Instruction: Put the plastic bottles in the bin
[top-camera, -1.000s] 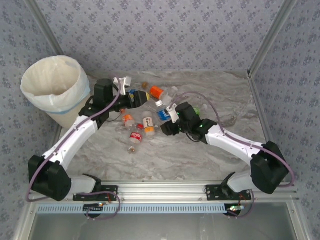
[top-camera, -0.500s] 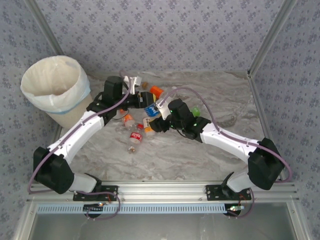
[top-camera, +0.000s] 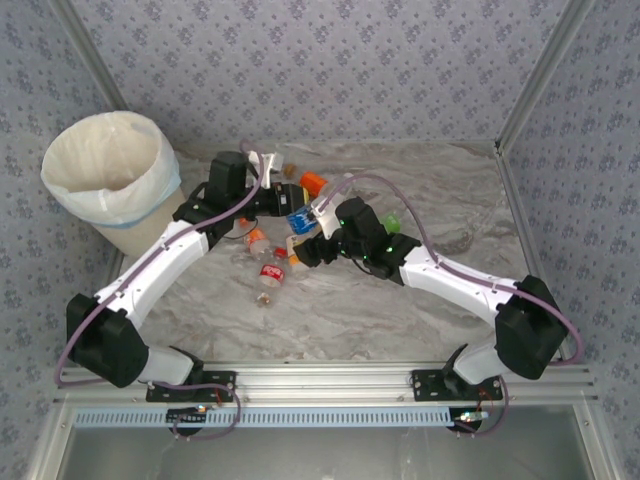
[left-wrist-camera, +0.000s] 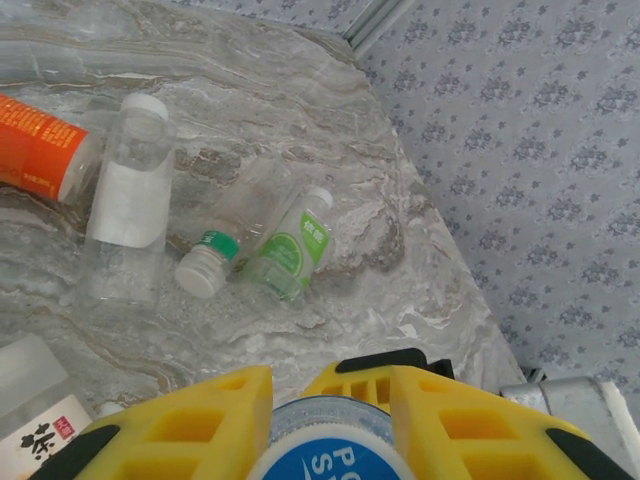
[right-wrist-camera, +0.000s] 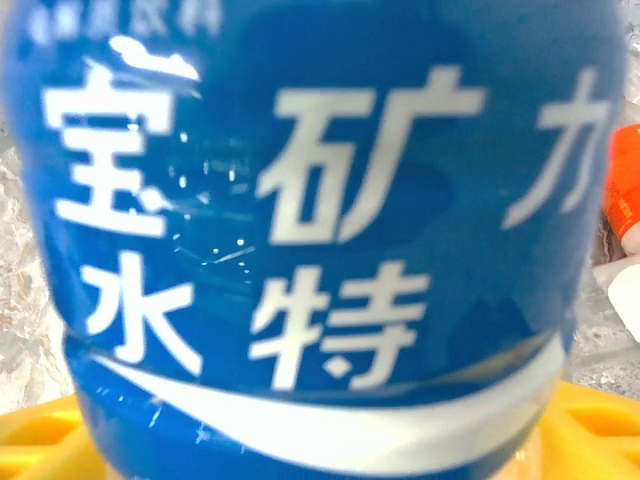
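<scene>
Jaws of left gripper (left-wrist-camera: 321, 405) clamped, blue-label bottle (left-wrist-camera: 320, 450) between them

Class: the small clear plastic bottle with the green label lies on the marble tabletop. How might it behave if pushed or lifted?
The small clear plastic bottle with the green label lies on its side, so a push would probably roll it. It looks empty, so likely light. Its thin clear wall may dent when gripped.

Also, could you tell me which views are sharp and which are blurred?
Top external: evenly lit, sharp. Left wrist: the green-labelled bottle is crisp, the yellow fingers slightly soft. Right wrist: the blue-labelled bottle sits close, its lettering blurred.
</scene>
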